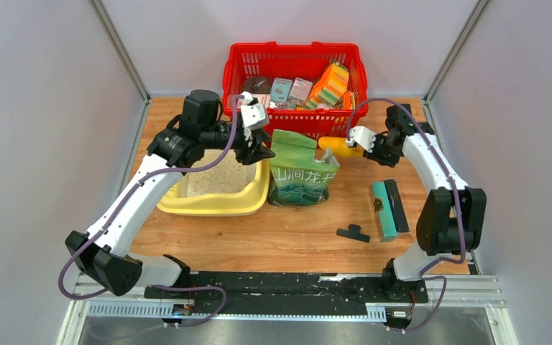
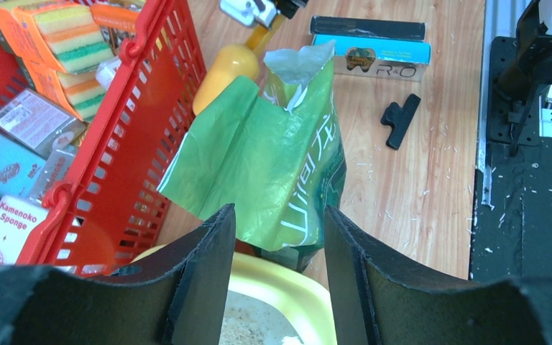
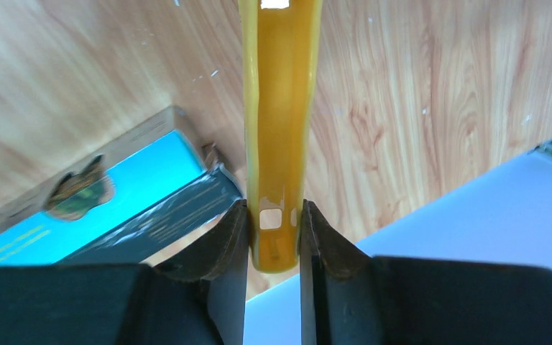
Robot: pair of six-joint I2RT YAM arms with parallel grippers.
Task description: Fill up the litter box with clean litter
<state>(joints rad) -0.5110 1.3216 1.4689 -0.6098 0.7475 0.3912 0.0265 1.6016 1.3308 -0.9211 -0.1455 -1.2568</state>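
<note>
The pale-yellow litter box (image 1: 212, 208) lies at the left of the table with beige clean litter (image 1: 214, 181) in it. My left gripper (image 1: 259, 149) is open and empty above the box's far right corner, next to the top of the green bag (image 1: 302, 172). In the left wrist view the bag (image 2: 273, 154) stands just beyond my open gripper (image 2: 279, 213), with the box's rim (image 2: 287, 287) and litter (image 2: 248, 325) below. My right gripper (image 1: 371, 147) is shut on the handle of the yellow-orange scoop (image 1: 336, 147), right of the bag; the handle (image 3: 279, 108) is clamped at my gripper (image 3: 273, 210).
A red mesh basket (image 1: 295, 72) with sponges and boxes stands at the back, close behind the bag. A teal box (image 1: 387, 208) and a black clip (image 1: 352, 232) lie at the right front. Grey walls close in both sides.
</note>
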